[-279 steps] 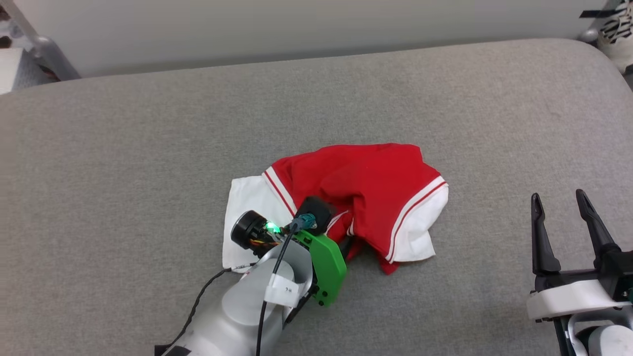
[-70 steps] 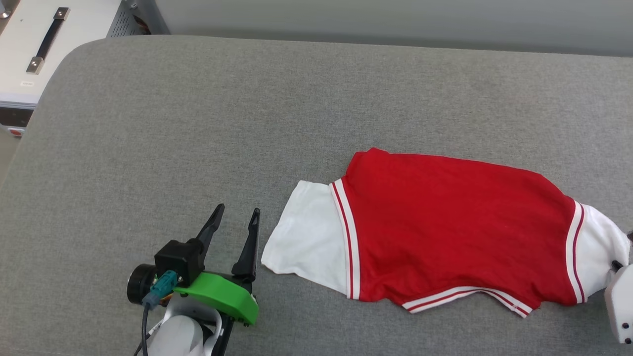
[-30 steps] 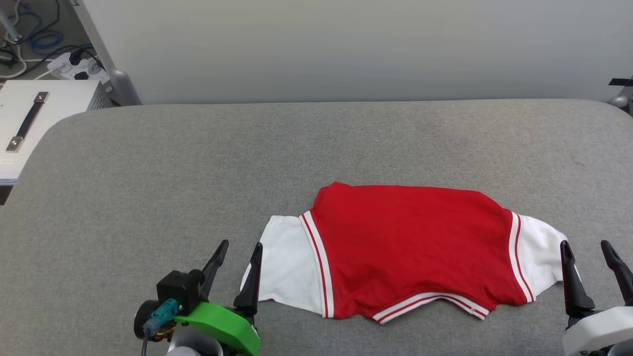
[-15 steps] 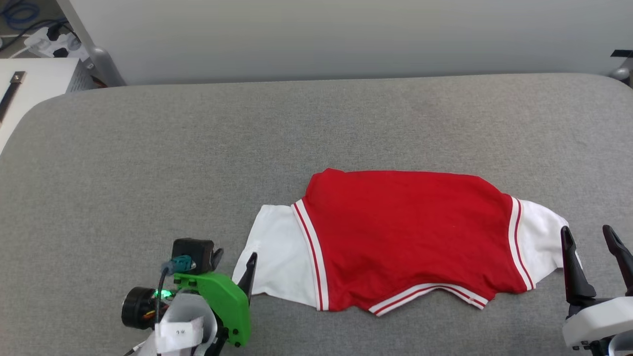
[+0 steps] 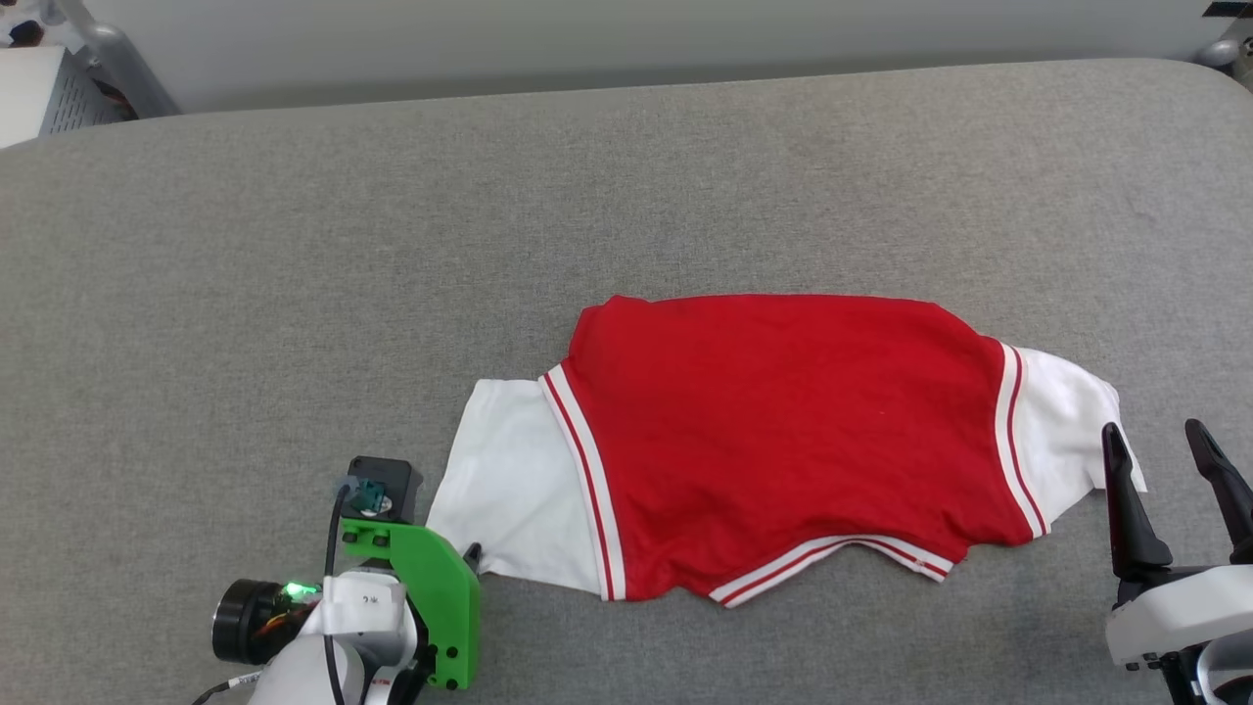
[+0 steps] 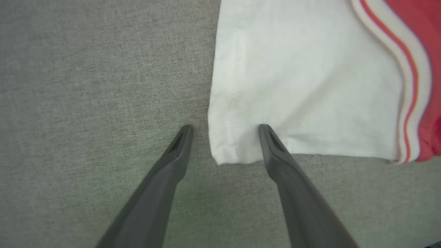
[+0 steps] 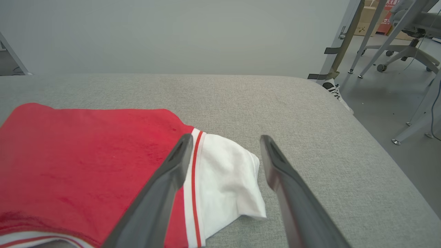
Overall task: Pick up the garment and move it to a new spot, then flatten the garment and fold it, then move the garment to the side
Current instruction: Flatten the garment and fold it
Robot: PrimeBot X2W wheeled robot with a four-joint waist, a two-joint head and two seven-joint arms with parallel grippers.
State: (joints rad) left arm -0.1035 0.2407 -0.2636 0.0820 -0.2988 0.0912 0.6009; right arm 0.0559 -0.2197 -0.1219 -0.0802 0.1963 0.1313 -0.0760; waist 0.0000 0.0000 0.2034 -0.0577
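The grey padded bench [image 5: 294, 245] carries the garment [image 5: 783, 431], which lies spread sideways right of centre and toward the near edge. Its plain red side is up, with one white sleeve [image 5: 509, 490] pointing left and the other [image 5: 1057, 431] pointing right.

The right hand [image 5: 1151, 431] sits just beside the right sleeve, fingers apart and empty. The left hand [image 6: 224, 128] is also apart and holds nothing. It straddles the near corner of the left sleeve, one finger over bare bench and one over white cloth.

Judging by how it lies, the garment is already at its new spot and roughly flattened. The right sleeve is rumpled, and the folding and the move aside are not yet done.

No print shows, so it is probably face down. The body looks short, but I cannot tell whether part of it is tucked under. In the head view a green bracket [image 5: 436, 612] hides most of the left fingers. I cannot tell whether they touch the cloth.
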